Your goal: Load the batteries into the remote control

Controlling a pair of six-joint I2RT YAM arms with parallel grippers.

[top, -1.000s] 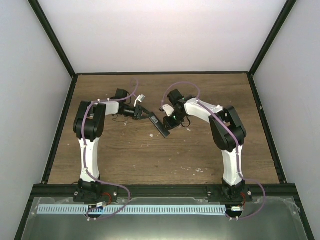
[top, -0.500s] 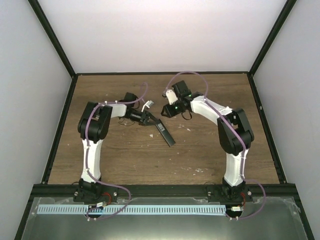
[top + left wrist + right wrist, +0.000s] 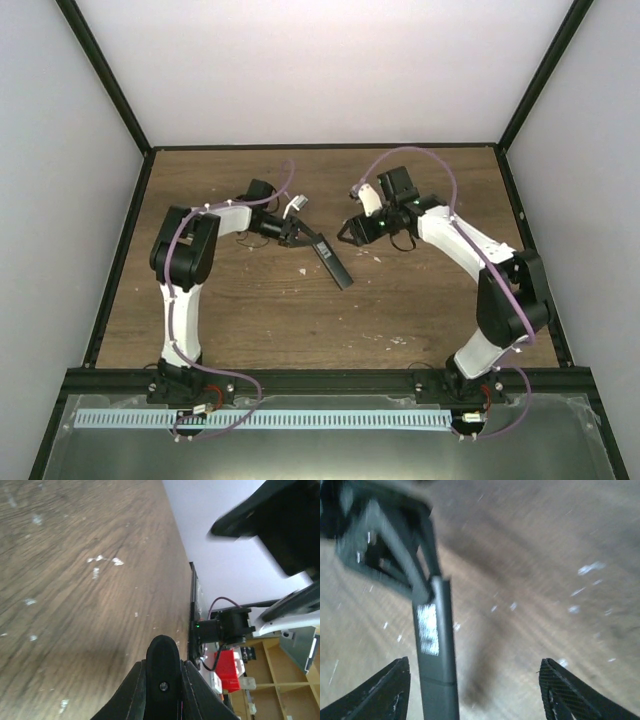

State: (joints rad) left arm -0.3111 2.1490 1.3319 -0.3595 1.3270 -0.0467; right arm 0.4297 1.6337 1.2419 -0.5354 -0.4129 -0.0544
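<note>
Reaching inward, left tool [image 3: 299, 237] clamps the remote control [image 3: 333, 265]; right tool [image 3: 349, 232] gapes.

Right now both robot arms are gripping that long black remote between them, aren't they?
Not quite. Only the left gripper is clamped on the remote control, at one end. The right gripper is wide open and not closed on it. The top external view shows this, and the right wrist view shows its fingers spread wide.

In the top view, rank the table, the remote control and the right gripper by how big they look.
1. table: by far the largest.
2. remote control and right gripper: about alike in length, with the remote slimmer. The gripper may sit higher, nearer the camera, so I won't rank these two.
</note>
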